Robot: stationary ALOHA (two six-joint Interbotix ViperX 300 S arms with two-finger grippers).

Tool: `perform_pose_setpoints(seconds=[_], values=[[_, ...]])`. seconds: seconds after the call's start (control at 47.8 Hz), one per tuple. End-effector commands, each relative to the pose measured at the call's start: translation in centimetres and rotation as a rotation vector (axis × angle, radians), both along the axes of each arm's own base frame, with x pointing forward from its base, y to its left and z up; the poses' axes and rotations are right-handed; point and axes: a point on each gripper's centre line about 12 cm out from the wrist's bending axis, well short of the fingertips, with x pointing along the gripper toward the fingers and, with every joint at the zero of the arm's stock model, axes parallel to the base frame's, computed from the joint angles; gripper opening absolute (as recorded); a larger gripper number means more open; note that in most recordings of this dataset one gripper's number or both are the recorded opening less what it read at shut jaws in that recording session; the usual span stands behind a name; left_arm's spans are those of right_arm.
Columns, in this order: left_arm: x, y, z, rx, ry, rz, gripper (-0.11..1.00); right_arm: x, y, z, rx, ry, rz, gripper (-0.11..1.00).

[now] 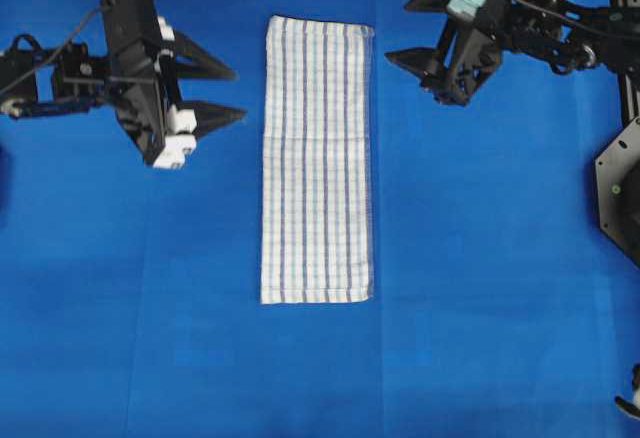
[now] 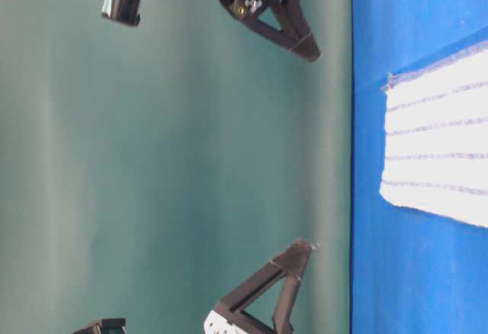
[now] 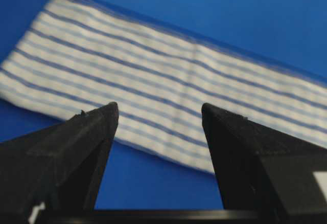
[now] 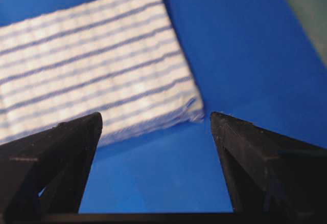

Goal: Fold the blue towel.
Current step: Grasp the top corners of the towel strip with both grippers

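Note:
The blue towel (image 1: 318, 158) is a white cloth with thin blue stripes. It lies flat as a long narrow strip down the middle of the table. My left gripper (image 1: 240, 94) hovers to the left of its upper half, open and empty, fingers pointing at the towel. In the left wrist view the towel (image 3: 153, 75) lies just beyond the open left gripper (image 3: 159, 111). My right gripper (image 1: 397, 31) hangs open and empty to the right of the towel's top right corner. In the right wrist view that corner of the towel (image 4: 87, 65) shows ahead of the right gripper (image 4: 156, 119).
A plain blue table covering (image 1: 480, 258) spreads all round the towel. A black curved part shows at the right edge. The table-level view shows a green backdrop (image 2: 191, 158) behind the towel's end (image 2: 442, 151).

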Motion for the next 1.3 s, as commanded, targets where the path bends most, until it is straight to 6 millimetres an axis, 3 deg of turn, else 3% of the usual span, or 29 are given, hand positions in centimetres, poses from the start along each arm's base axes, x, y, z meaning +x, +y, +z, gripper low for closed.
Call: perform_pose_setpoints(seconds=[0.0, 0.272, 0.418, 0.878, 1.087, 1.276], values=[[0.4, 0.8, 1.0, 0.019, -0.038, 0.017, 0.59, 0.0, 0.3, 1.0, -0.012, -0.035, 0.005, 0.88], [1.1, 1.4, 0.2, 0.022, -0.021, 0.026, 0.59, 0.4, 0.1, 1.0, -0.017, -0.043, 0.001, 0.88], [2.3, 3.2, -0.5, 0.034, -0.022, 0.062, 0.59, 0.8, -1.3, 0.6, -0.022, -0.042, -0.035, 0.88], [4.3, 11.8, -6.0, 0.066, 0.062, 0.225, 0.59, 4.2, -6.2, -4.7, 0.006, 0.029, -0.129, 0.88], [5.0, 13.0, -8.7, 0.063, 0.077, 0.243, 0.59, 4.4, -7.3, -7.2, 0.019, 0.053, -0.168, 0.88], [5.4, 13.2, -10.5, 0.044, 0.099, 0.247, 0.59, 4.4, -7.3, -8.2, 0.042, 0.064, -0.183, 0.88]])
